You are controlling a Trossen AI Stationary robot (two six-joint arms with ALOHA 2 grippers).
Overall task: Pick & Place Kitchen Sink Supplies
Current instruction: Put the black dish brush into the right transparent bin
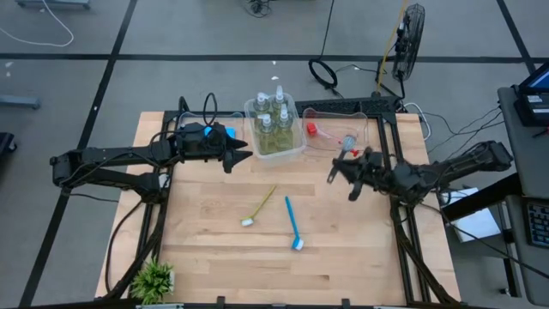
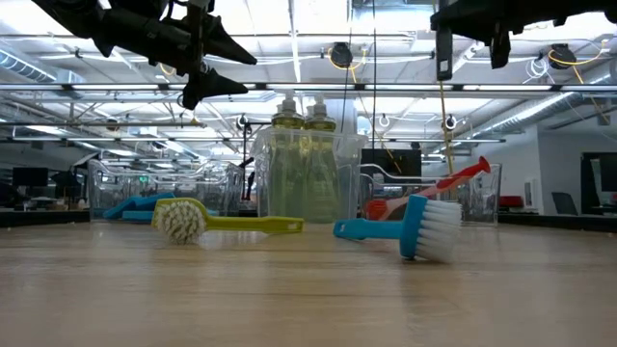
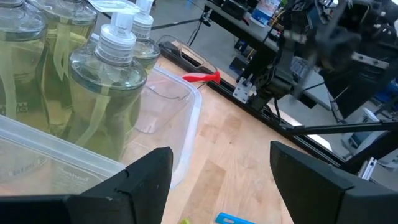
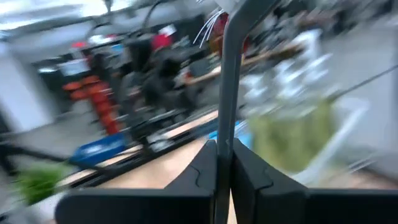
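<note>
Several pump bottles [image 1: 273,116] stand in a clear bin [image 1: 276,156] at the table's far side. A red brush [image 1: 330,136] lies in the clear bin [image 1: 369,116] to its right, its handle leaning on the rim. A yellow-green brush [image 1: 259,206] and a blue brush [image 1: 294,225] lie flat mid-table. Blue sponges [image 1: 219,133] show behind my left gripper [image 1: 240,160], which hovers open beside the bottle bin, nothing between its fingers [image 3: 149,180]. My right gripper [image 1: 334,172] hangs above the table near the right bin, shut on a dark grey brush [image 4: 233,68]. My right gripper pinches the dark grey brush's slim handle [image 4: 224,134] between its two fingers. The fingers lie about level and across the handle, which stands up past them toward pale bristles [image 4: 208,28]. The brush is lifted clear of the table.
A small potted plant [image 1: 154,279] stands at the near left corner. A black frame [image 1: 390,137] runs along the table's right and far sides. Bare wood lies between the two loose brushes and the near edge.
</note>
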